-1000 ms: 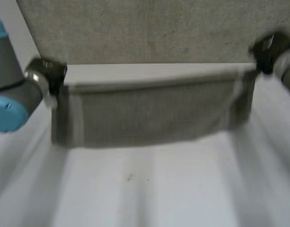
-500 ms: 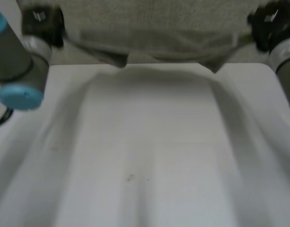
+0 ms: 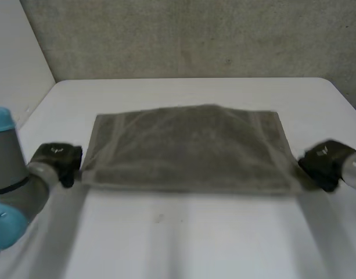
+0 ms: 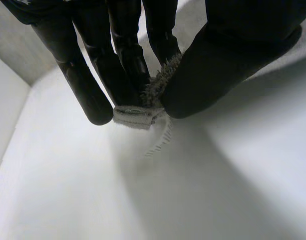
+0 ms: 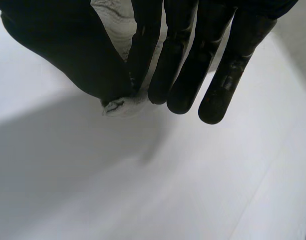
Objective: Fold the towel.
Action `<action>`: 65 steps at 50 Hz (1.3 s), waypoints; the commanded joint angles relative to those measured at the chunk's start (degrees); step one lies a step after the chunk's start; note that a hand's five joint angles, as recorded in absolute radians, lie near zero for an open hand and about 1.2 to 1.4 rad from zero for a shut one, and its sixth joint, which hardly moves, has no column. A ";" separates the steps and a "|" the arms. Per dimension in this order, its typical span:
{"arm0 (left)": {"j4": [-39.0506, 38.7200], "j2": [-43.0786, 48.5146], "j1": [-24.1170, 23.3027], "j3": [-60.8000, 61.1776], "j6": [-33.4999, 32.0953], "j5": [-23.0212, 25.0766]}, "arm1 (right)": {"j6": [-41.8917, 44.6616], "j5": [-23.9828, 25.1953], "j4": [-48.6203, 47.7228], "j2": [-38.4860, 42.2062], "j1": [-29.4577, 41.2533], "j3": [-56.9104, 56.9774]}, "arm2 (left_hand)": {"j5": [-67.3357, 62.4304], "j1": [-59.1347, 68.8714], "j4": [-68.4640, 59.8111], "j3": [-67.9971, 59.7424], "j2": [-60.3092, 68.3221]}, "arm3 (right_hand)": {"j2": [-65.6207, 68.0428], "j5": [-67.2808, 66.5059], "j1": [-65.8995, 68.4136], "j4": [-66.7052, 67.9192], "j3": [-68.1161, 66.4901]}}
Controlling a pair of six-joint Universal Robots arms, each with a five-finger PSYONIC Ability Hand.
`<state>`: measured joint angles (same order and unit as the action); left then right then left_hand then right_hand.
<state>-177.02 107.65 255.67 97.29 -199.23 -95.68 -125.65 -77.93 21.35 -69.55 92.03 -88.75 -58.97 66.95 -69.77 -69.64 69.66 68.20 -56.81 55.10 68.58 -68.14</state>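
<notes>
The table [image 3: 189, 244] now carries the lowered towel [image 3: 186, 148].

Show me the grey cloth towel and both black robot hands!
grey cloth towel [image 3: 189, 148]: head view, its middle.
left black hand [image 3: 57, 160]: head view, its upper side.
right black hand [image 3: 322, 160]: head view, its upper side.

A grey-brown towel [image 3: 189, 148] lies spread on the white table [image 3: 183, 238] across the middle of the frame, its long side running left to right. A paler band crosses it near each short end, and its upper edge bulges slightly at the centre. The left hand [image 3: 57, 160] sits at the towel's lower-left corner, on the grey left arm [image 3: 12, 174] with its light-blue cap. The right hand [image 3: 322, 161] sits at the lower-right corner. A speckled grey wall [image 3: 195, 35] fills the top of the frame.
</notes>
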 commanded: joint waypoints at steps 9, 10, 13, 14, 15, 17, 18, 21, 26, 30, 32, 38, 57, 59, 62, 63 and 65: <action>19.61 -23.89 3.25 8.53 -7.84 2.96 | 17.81 6.20 12.05 -17.56 -11.27 -10.84 | -11.03 13.05 -10.23 -10.36 10.34 | 11.80 -13.19 24.90 11.42 -11.86; 18.30 -22.76 3.25 7.66 -7.75 3.83 | 17.81 6.21 12.04 -17.55 -11.26 -10.83 | -11.03 13.05 -10.23 -10.36 10.34 | 11.80 -13.19 24.90 11.42 -11.86; 14.62 -16.29 2.99 5.64 -7.75 4.54 | 15.28 6.65 9.60 -13.19 -10.22 -7.69 | -11.03 13.05 -10.23 -10.36 10.34 | 11.80 -13.19 24.90 11.42 -11.86; 12.51 -12.25 2.38 3.55 -7.84 4.19 | 12.47 6.30 7.41 -9.07 -8.82 -4.89 | -11.03 13.05 -10.23 -10.36 10.34 | 11.80 -13.19 24.90 11.42 -11.86; 12.49 -12.20 2.37 3.52 -7.84 4.19 | 12.45 6.30 7.39 -9.03 -8.80 -4.86 | -11.03 13.05 -10.23 -10.36 10.34 | 11.80 -13.19 24.90 11.42 -11.86; 10.99 -8.43 2.11 1.15 -7.84 4.01 | 5.71 4.38 3.28 -2.29 -3.82 1.53 | -11.03 13.05 -10.23 -10.36 10.34 | 11.80 -13.19 24.90 11.42 -11.86; 10.12 -5.12 1.94 -1.37 -7.67 4.01 | 5.68 4.36 3.26 -2.26 -3.79 1.56 | -11.03 13.05 -10.23 -10.36 10.34 | 11.80 -13.19 24.90 11.42 -11.86; 9.06 2.26 1.85 -7.52 -7.49 3.49 | 1.56 0.34 0.19 3.51 0.85 7.94 | -11.03 13.05 -10.23 -10.36 10.34 | 11.80 -13.19 24.90 11.42 -11.86; 8.97 11.79 1.14 -17.75 -7.40 1.55 | 0.76 -5.65 -3.69 12.86 4.21 16.76 | -11.03 13.05 -10.23 -10.36 10.34 | 11.80 -13.19 24.90 11.42 -11.86; 9.06 19.41 0.53 -27.38 -7.31 -1.69 | 0.05 -6.36 -8.68 19.60 6.22 23.25 | -11.03 13.05 -10.23 -10.36 10.34 | 11.80 -13.19 24.90 11.42 -11.86; 9.06 21.44 0.09 -30.72 -7.40 -2.74 | 0.05 -6.62 -11.05 21.54 7.01 25.10 | -11.03 13.05 -10.23 -10.36 10.34 | 11.80 -13.19 24.90 11.42 -11.86; 9.06 28.04 -0.61 -41.02 -7.49 -3.81 | 0.49 -8.11 -18.79 27.17 8.16 30.29 | -11.03 13.05 -10.23 -10.36 10.34 | 11.80 -13.19 24.90 11.42 -11.86; 6.42 24.20 -4.04 -42.80 -7.05 -3.46 | -10.82 -11.46 -25.66 19.39 9.83 26.71 | 58.76 -56.73 59.55 59.42 -59.45 | -58.20 56.81 -45.10 -58.58 58.14; 6.42 22.53 -3.96 -41.58 -6.96 -3.54 | -13.37 -11.19 -25.57 17.10 9.66 24.87 | 58.76 -56.73 59.55 59.42 -59.45 | -58.20 56.81 -45.10 -58.58 58.14; 6.33 20.33 -4.22 -38.77 -6.96 -3.63 | -17.07 -10.84 -25.40 12.09 9.57 20.92 | 58.76 -56.73 59.55 59.42 -59.45 | -58.20 56.81 -45.10 -58.58 58.14; 6.33 20.32 -4.22 -38.75 -6.96 -3.63 | -18.13 -9.97 -25.22 9.72 9.57 18.81 | 58.76 -56.73 59.55 59.42 -59.45 | -58.20 56.81 -45.10 -58.58 58.14; 6.33 17.17 -4.22 -35.17 -5.65 -3.90 | -18.75 -8.66 -25.05 7.52 9.57 16.52 | 58.76 -56.73 59.55 59.42 -59.45 | -58.20 56.81 -45.10 -58.58 58.14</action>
<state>-170.63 130.48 251.60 56.17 -206.22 -99.19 -138.96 -89.22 -4.33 -53.32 101.84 -64.57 -1.84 10.95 -9.94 -9.78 9.88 13.29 -3.82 12.50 13.52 -12.41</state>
